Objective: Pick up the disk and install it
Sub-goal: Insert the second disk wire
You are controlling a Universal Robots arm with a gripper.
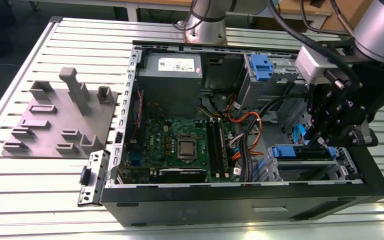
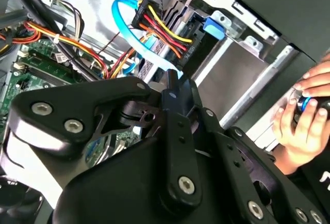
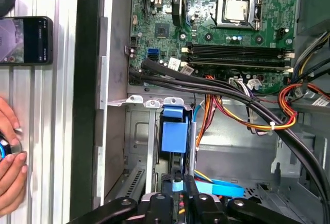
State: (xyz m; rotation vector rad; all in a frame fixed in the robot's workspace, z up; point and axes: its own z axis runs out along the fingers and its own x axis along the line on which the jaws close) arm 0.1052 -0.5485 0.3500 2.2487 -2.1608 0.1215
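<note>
Blue-railed disk [image 3: 174,136] in drive bay, just beside hand [image 3: 183,195], grip unclear

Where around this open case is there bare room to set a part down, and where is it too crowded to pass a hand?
Free: the slatted table in front of the grey fixture plate, and the strip beyond that plate. Crowded: inside the case, where orange and black cables run between the motherboard and the drive bays, with the gripper hanging over the blue-railed bay.

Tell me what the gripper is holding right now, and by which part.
Cannot be told. The gripper sits right at the light-blue cable over the disk inside the computer case, but any grip on it is hidden.
</note>
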